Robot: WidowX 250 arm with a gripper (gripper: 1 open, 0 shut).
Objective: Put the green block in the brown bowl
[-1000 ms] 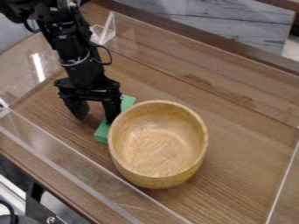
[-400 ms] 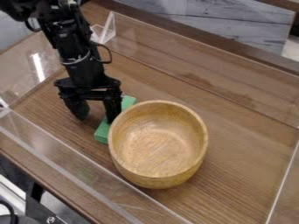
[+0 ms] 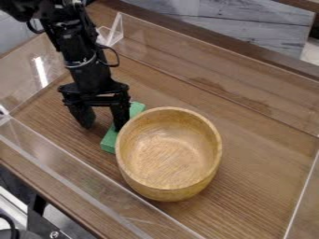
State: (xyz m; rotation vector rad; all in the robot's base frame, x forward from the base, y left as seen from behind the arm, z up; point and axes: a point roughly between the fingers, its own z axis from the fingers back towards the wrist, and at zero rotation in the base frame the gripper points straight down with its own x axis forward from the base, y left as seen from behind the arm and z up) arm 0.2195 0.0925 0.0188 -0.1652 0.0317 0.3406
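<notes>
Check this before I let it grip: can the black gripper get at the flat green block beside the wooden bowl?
Probably yes: the black gripper hangs open-jawed at the left edge of the flat green block, with nothing between them, though the round light-brown wooden bowl crowds one side.

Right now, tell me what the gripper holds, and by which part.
Nothing. The gripper stands open at the left edge of the green block, which lies on the table beside the brown bowl.

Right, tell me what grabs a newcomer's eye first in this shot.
The big brown bowl sits empty at the centre of the wooden table. Just to its left, the black gripper points down with fingers spread open at the left edge of the green block, which lies against the bowl's outer wall.
</notes>
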